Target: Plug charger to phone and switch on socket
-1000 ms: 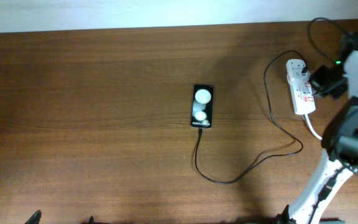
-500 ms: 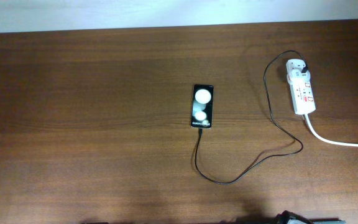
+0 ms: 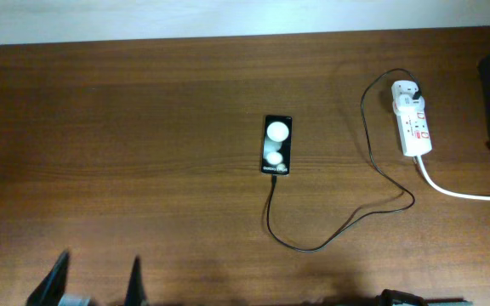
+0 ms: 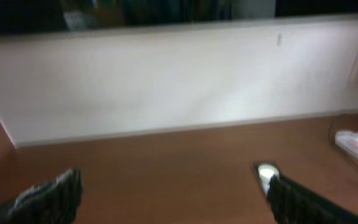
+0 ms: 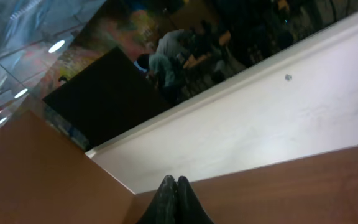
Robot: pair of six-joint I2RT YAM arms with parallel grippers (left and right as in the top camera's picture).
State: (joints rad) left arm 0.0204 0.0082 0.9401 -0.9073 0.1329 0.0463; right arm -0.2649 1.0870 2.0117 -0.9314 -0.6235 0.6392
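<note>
Phone (image 3: 277,145) lies flat in the middle of the bench (image 3: 143,127). The charger (image 3: 300,249) meets its near end and loops right to the socket (image 3: 413,127) (a white strip). Left gripper (image 3: 99,259) stands wide; right gripper (image 5: 176,184) is pinched together.

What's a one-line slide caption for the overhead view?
Overhead: charger runs from the socket to the phone at centre; left gripper open at bottom left.
</note>
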